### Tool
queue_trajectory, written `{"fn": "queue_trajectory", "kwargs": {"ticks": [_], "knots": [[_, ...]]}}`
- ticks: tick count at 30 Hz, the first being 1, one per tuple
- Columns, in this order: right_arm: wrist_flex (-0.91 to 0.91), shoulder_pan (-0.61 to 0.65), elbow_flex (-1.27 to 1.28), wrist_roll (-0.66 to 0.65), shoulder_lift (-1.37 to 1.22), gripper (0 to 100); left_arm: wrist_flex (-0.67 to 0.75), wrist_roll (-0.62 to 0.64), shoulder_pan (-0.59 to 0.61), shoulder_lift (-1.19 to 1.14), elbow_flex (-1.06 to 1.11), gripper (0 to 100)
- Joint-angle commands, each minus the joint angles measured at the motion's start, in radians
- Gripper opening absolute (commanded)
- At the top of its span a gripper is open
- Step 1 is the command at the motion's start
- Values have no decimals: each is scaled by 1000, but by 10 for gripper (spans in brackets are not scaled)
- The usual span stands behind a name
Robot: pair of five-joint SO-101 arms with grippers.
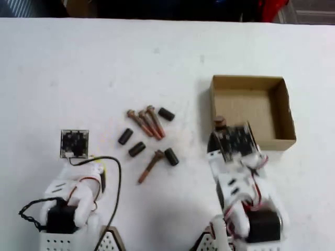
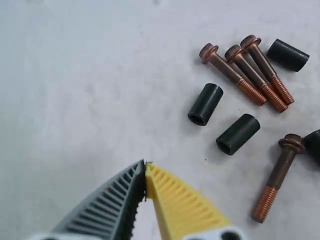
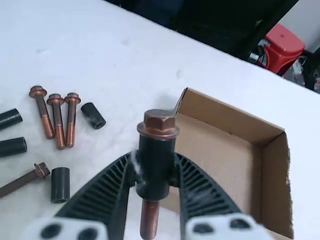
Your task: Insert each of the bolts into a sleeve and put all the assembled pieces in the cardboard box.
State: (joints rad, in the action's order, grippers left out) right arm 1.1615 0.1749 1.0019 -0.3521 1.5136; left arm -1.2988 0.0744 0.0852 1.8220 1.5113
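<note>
My right gripper point(image 3: 155, 160) is shut on a black sleeve with a copper bolt point(image 3: 158, 122) through it, held upright next to the near-left corner of the cardboard box point(image 1: 289, 112). The box's floor point(image 3: 220, 160) is bare. Three loose bolts point(image 1: 146, 123) lie side by side mid-table, and a fourth bolt point(image 1: 151, 166) lies nearer the arms. Several loose sleeves surround them: one point(image 1: 166, 114) by the three bolts, two point(image 1: 125, 136) point(image 1: 137, 149) to their left, one point(image 1: 171, 156) at the lone bolt's head. My left gripper point(image 2: 145, 167) is shut and empty over bare table, left of the sleeves point(image 2: 205, 104).
The white table runs wide to the left and behind the parts. Its far edge point(image 1: 157, 20) meets a dark room. A red object point(image 3: 282, 47) stands beyond that edge. Both arm bases point(image 1: 68, 219) point(image 1: 251, 219) sit at the near edge.
</note>
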Motion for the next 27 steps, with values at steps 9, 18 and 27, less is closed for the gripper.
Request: {"fn": "queue_trajectory", "kwargs": {"ticks": [9, 18, 27], "knots": [[-173, -168, -347, 0, -717, 17, -48, -8, 7, 4, 3, 24], [-176, -203, -546, -3, -1049, 18, -38, -8, 7, 4, 15, 24], [-176, -223, -807, -5, -1432, 18, 17, -127, 5, 4, 170, 24]]}}
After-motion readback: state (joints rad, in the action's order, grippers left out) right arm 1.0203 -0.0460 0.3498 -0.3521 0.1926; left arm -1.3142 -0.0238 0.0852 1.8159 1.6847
